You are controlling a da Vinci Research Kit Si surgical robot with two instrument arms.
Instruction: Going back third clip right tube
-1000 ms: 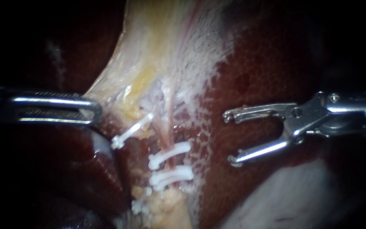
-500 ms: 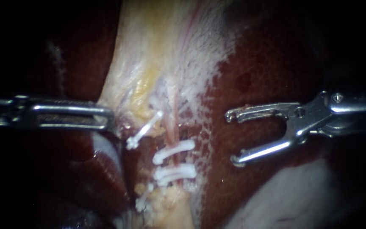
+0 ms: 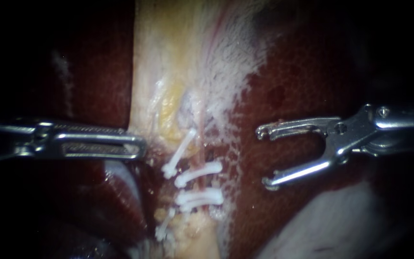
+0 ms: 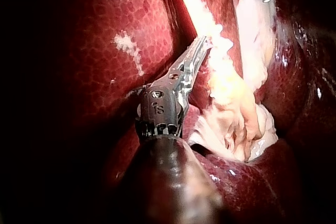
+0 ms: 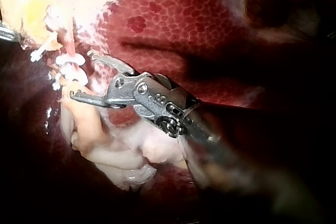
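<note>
the right instrument [image 3: 263, 157] has its jaws spread wide and empty over the liver [image 3: 293, 81], and the clipped tube lies ahead of their tips, a little apart from them. two white clips [image 3: 198, 171] sit crosswise on the pinkish tube [image 3: 196, 120], one just beyond the other. a slanted clip [image 3: 180, 152] lies beside them, on the side nearer the left instrument [image 3: 139, 147]. which of these counts as the third i cannot tell. the left instrument's jaws look clamped on the edge of the pale tissue [image 3: 154, 72], with the clips just ahead of their tip. i judge the tube soft, wet and easily torn, and the clips light and stiff but liable to be levered off by a knock. so nothing there wants gripping. any hold belongs on the pale tissue beside the tube, and the open jaws should back off straight, clear of the clips.
</note>
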